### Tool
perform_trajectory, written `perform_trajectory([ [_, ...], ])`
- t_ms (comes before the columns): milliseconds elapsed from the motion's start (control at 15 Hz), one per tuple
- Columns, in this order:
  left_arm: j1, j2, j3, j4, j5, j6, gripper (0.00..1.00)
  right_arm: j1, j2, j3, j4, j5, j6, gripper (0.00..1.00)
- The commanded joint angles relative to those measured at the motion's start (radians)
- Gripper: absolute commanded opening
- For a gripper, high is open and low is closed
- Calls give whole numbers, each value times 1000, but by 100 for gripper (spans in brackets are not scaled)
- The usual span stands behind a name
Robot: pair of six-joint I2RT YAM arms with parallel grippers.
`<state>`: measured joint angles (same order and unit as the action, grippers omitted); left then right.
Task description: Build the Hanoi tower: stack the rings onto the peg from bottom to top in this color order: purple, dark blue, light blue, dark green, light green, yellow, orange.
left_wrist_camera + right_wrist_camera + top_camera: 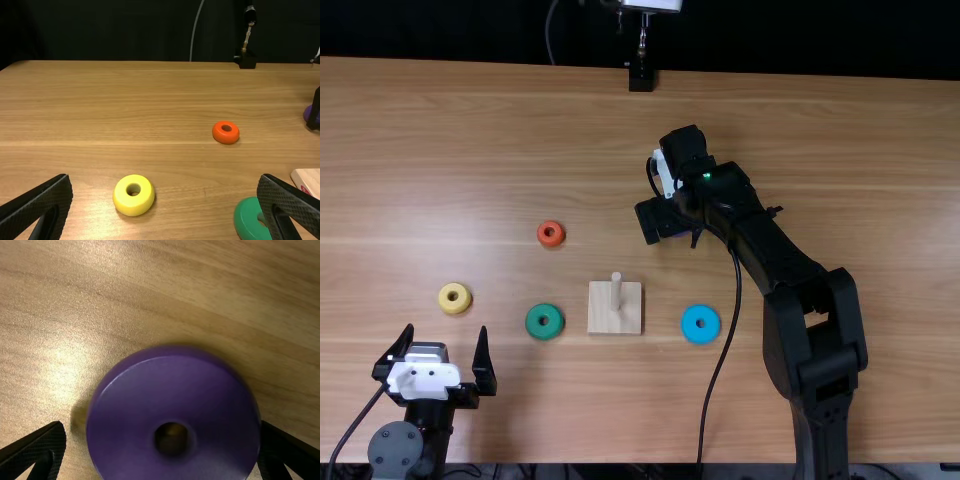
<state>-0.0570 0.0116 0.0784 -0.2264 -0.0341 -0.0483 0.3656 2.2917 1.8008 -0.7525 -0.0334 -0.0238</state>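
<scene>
my right pincer (671,232) is open over the purple ring (215,415), its two fingers parted on opposite sides of it. the purple ring lies flat on the wooden surface (410,180), its round hole facing up at me. in the right wrist view i see a strip of wood between one finger and the ring; on the other side the ring's rim overlaps my finger, and i cannot tell whether they touch. seen from above, this ring and pincer are between one and two o'clock of the wooden peg (616,290), which is upright on its pale square base (602,320).

my left pincer (446,329) is open too, its fingers wide apart, between eight and nine o'clock of the peg. the yellow ring (463,302) lies just beyond those fingertips, at twelve o'clock of them and at nine o'clock of the peg.

the green ring (554,325) is near the base at about nine o'clock, closer in than the yellow one. the orange ring (543,235) sits between ten and eleven o'clock of the peg, and the light blue ring (710,330) is near the base, a little past three. these rings lie flat, holes up. at twelve o'clock, well apart from the peg, a black stand (641,78) is by the surface's far edge.
</scene>
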Motion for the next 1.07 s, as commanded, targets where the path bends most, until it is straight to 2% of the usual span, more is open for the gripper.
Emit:
perform_trajectory([
  [0,8,-12,-49,-17,-5,15,100,-2,26,37,6,2,9,82],
  [67,8,-12,-49,-17,-5,15,100,-2,26,35,8,0,7,50],
  [133,8,-12,-49,-17,-5,15,100,-1,26,32,8,0,7,31],
  [267,8,-12,-49,-17,-5,15,100,-1,26,28,4,0,7,3],
  [333,8,-12,-49,-17,-5,15,100,1,26,20,-5,-2,7,0],
  [800,8,-12,-49,-17,-5,15,100,3,6,-8,-9,-5,5,0],
  [1000,8,-12,-49,-17,-5,15,100,7,-124,-32,-48,-3,-2,0],
])
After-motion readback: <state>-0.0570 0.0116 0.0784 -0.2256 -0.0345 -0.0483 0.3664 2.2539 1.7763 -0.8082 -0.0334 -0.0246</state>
